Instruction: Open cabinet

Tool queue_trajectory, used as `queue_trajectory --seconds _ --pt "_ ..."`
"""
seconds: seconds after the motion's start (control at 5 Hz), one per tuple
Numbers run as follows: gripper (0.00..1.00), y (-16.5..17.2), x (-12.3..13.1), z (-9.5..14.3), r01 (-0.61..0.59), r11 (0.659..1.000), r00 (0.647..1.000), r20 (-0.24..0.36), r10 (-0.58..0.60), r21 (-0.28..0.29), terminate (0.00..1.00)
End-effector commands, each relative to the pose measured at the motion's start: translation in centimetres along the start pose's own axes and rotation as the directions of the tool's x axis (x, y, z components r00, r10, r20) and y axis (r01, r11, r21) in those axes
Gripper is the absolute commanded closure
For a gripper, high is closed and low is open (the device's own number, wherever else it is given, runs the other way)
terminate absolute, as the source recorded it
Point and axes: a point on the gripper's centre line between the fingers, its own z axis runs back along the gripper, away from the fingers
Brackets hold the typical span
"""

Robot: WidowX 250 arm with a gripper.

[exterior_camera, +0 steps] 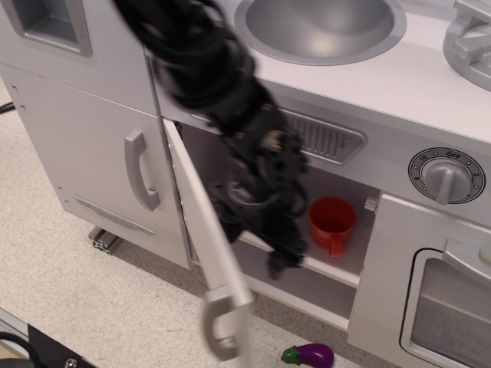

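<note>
The cabinet door (201,230) stands swung far out to the left on its hinges, nearly edge-on to me. Its grey loop handle (222,330) is at the low front end. The white shelf (330,268) inside is in view, with an orange cup (332,222) standing on it. My black gripper (268,245) is in the opening, right beside the door's inner face and left of the cup. It is motion-blurred, and I cannot tell how its jaws stand or whether it touches the door.
A taller door with a curved grey handle (142,170) stands to the left. An oven door (453,299) and a dial knob (445,176) are at the right. A sink (322,27) is on top. A toy eggplant (308,354) lies on the floor below.
</note>
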Motion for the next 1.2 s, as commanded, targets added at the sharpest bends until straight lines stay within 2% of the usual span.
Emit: queue_trajectory --seconds 0.0,0.2,0.8,1.0 --pt "0.0 5.0 -2.9 0.9 0.001 0.999 1.0 0.011 -0.001 0.043 0.0" --pt "0.0 7.0 -3.9 0.7 -0.008 0.998 1.0 -0.006 0.008 0.066 0.0" --pt "0.0 7.0 -3.9 0.7 -0.008 0.998 1.0 -0.006 0.008 0.066 0.0" --pt "0.0 7.0 -3.9 0.7 -0.008 0.998 1.0 -0.006 0.008 0.066 1.0"
